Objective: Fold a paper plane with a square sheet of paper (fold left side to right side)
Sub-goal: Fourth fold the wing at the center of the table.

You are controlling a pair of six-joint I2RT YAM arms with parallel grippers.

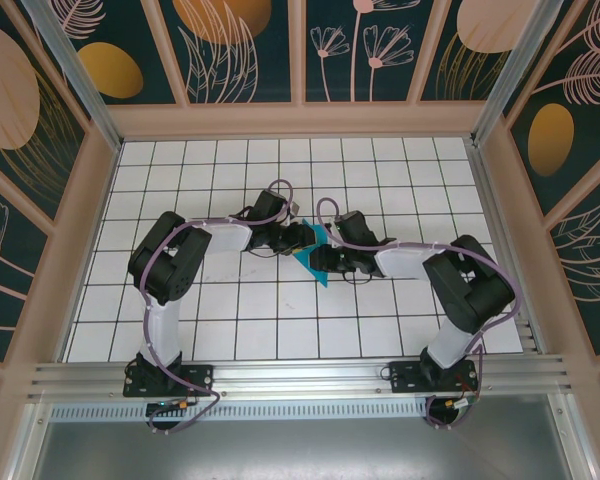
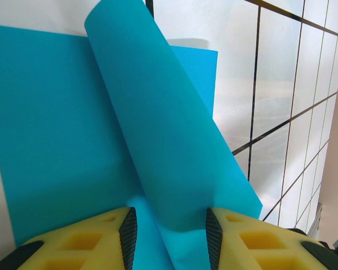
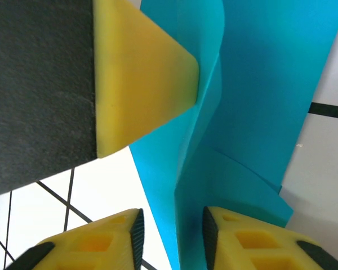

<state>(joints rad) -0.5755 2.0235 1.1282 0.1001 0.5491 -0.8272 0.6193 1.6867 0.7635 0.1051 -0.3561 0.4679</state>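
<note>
A white gridded table (image 1: 230,330) sits inside dark teal floral walls (image 1: 240,50).

Open white grid table (image 1: 230,330) all around; both arms crowded over the teal sheet (image 1: 315,265) mid-table.

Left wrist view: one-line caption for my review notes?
Curled flap of the teal paper sheet rising between the left gripper jaws, above the gridded table.

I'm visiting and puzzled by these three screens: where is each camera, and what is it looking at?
Top external: above and behind, looking down on the tiled table, both arms and the teal paper.
Left wrist: on the left arm, looking past its yellow fingers at the curled paper.
Right wrist: likewise, past its fingers.
All share the paper.
</note>
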